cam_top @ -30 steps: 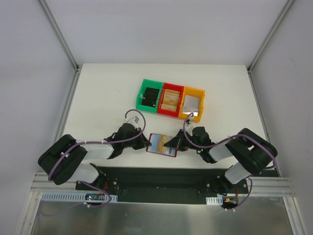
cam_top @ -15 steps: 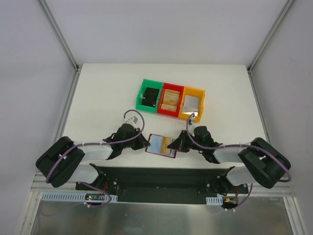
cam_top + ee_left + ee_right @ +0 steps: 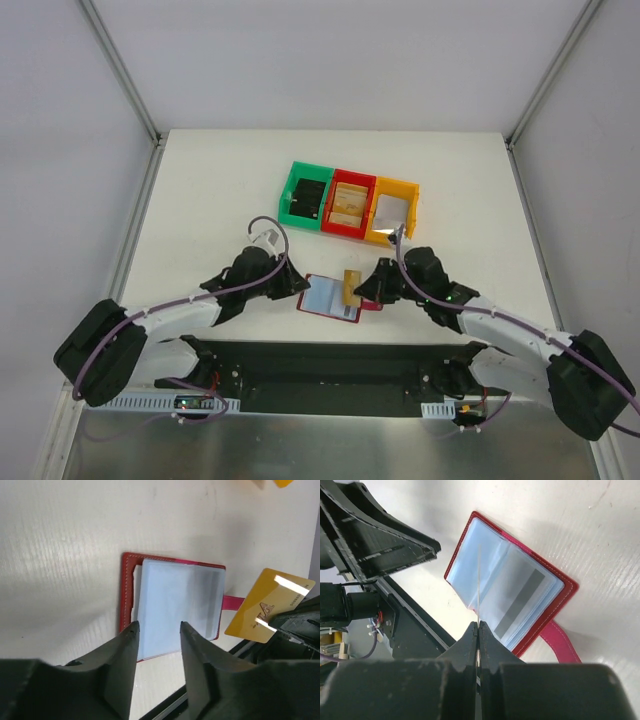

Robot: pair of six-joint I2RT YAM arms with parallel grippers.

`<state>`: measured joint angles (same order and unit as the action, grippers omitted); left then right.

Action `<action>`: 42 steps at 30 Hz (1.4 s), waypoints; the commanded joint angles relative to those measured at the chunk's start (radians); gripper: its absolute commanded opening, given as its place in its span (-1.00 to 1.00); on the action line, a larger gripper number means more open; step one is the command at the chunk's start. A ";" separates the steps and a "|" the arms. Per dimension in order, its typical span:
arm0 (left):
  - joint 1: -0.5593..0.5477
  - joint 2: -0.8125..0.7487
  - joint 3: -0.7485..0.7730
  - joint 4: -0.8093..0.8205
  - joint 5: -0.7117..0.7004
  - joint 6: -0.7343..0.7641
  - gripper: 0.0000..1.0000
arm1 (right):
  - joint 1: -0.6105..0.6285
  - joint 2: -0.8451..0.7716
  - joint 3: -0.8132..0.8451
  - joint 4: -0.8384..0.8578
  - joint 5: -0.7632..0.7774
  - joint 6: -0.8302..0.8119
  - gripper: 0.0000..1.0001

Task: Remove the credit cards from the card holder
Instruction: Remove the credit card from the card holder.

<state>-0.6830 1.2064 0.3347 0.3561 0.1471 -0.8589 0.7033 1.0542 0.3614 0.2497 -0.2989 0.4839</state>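
Right gripper is pinched shut on a gold card, which the right wrist view shows edge-on as a thin line between the closed fingertips. The card holder lies open and flat on the white table near its near edge, between the two arms, with its pale plastic sleeves facing up and its red strap tab pointing right. Left gripper holds nothing. Its fingers stand apart just over the holder's near-left edge, though I cannot tell whether they press on it. The step in hand looks like the withdrawal of one card, which appears to be clear of the sleeves. The next move probably calls for handing it over to the left gripper, then returning for any cards left inside. A green bin, a red bin and a yellow bin sit farther back, out of the way. The left fingers crowd the holder most.
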 commanded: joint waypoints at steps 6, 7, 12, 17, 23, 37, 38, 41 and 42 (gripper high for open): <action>0.014 -0.332 0.061 -0.053 -0.083 0.041 0.22 | 0.002 -0.122 0.322 -0.478 -0.035 -0.416 -1.00; 0.014 -0.343 0.046 0.014 -0.039 0.064 0.23 | 0.004 -0.125 0.332 -0.483 -0.090 -0.453 -0.99; 0.016 -0.338 -0.063 0.416 0.187 0.097 0.21 | 0.009 -0.136 0.427 -0.586 -0.268 -0.560 -1.00; 0.030 -0.294 -0.066 0.637 0.444 0.008 0.41 | 0.005 -0.071 0.524 -0.702 -0.483 -0.588 -1.00; 0.030 -0.183 -0.046 0.900 0.641 -0.107 0.42 | 0.005 -0.105 0.495 -0.583 -0.595 -0.487 -1.00; 0.002 -0.079 -0.003 1.000 0.769 -0.164 0.01 | 0.005 -0.077 0.475 -0.478 -0.651 -0.384 -0.99; -0.003 -0.073 0.003 1.000 0.776 -0.167 -0.03 | 0.005 -0.076 0.478 -0.481 -0.649 -0.389 -1.00; -0.010 -0.064 0.006 0.992 0.770 -0.175 -0.11 | 0.007 -0.065 0.485 -0.497 -0.648 -0.399 -1.00; -0.009 -0.058 0.007 0.992 0.772 -0.178 -0.17 | 0.009 -0.062 0.490 -0.507 -0.646 -0.404 -1.00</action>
<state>-0.6815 1.1385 0.3023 1.2697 0.8692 -1.0195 0.7074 0.9844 0.8337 -0.2722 -0.9142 0.0895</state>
